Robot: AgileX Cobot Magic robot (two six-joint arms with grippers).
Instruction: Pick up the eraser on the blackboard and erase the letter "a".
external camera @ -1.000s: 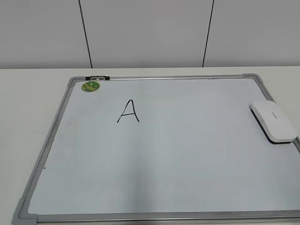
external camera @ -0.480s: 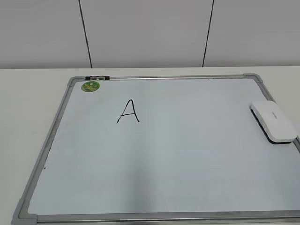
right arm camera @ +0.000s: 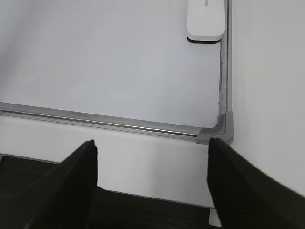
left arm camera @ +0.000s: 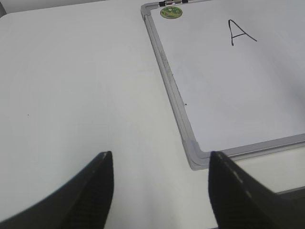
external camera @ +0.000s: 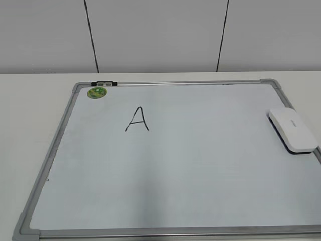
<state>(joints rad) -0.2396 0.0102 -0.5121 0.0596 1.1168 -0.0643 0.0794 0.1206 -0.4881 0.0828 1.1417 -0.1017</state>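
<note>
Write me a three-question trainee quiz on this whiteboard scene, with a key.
1. True or false: the eraser lies by the right edge of the whiteboard.
2. Which item sits nearest the round green magnet? A) the eraser B) the written letter C) the right gripper
3. Fill in: both the left gripper and the right gripper have their jaws ____.

Key: 1 true; 2 B; 3 open, each holding nothing.
</note>
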